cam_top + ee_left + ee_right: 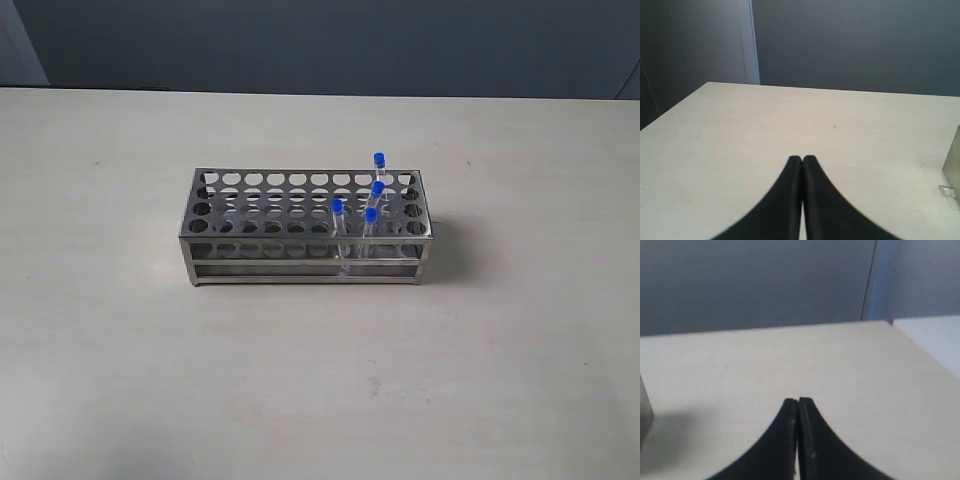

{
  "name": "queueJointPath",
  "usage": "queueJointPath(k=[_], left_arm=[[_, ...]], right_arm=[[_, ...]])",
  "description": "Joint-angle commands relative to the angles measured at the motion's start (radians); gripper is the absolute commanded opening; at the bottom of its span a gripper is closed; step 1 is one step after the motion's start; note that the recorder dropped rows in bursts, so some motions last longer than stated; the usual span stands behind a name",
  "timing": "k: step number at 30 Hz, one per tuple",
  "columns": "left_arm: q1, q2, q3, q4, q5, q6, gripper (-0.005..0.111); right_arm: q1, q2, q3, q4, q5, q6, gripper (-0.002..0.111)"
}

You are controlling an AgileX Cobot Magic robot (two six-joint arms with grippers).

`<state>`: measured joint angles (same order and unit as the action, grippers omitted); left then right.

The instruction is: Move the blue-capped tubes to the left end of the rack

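Note:
The shiny steel rack (250, 205) stands mid-table in the exterior view. Several blue-capped tubes stand in holes toward its right end: one at the back (379, 166), one in the middle (377, 192), one further forward (370, 222) and one left of it (338, 215). Neither arm shows in the exterior view. My left gripper (802, 159) is shut and empty above bare table; a corner of the rack (952, 167) shows at that view's edge. My right gripper (798, 401) is shut and empty too, over bare table.
The pale table (120, 330) spreads wide on every side of the rack. A dark wall (320, 40) runs behind its far edge. In the right wrist view, the table's corner (887, 322) lies ahead beside a lighter surface (935, 340).

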<state>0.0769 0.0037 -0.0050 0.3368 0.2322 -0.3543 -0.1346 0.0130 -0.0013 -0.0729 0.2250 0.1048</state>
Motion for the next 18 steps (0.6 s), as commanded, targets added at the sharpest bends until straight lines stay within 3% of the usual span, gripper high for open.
queueJointPath(k=[1,5,8,11,15,18], left_arm=[[-0.007,-0.004,0.003,-0.004,0.000,-0.003,0.000],[-0.007,-0.004,0.003,-0.004,0.000,-0.003,0.000],[-0.007,-0.004,0.003,-0.004,0.000,-0.003,0.000],[-0.007,-0.004,0.003,-0.004,0.000,-0.003,0.000],[-0.007,-0.004,0.003,-0.004,0.000,-0.003,0.000],[-0.007,-0.004,0.003,-0.004,0.000,-0.003,0.000]], right_arm=[[-0.004,-0.005,0.001,0.202,-0.408,0.149,0.001],[-0.004,-0.005,0.001,0.358,-0.840,0.166,0.001],[-0.004,-0.005,0.001,0.478,-1.015,0.190,0.001],[-0.004,-0.005,0.001,0.523,-0.999,0.342,0.001],[-0.004,-0.005,0.001,0.412,-0.972,0.666,0.001],[-0.004,0.022,-0.095,0.338,-0.912,0.501,0.001]])
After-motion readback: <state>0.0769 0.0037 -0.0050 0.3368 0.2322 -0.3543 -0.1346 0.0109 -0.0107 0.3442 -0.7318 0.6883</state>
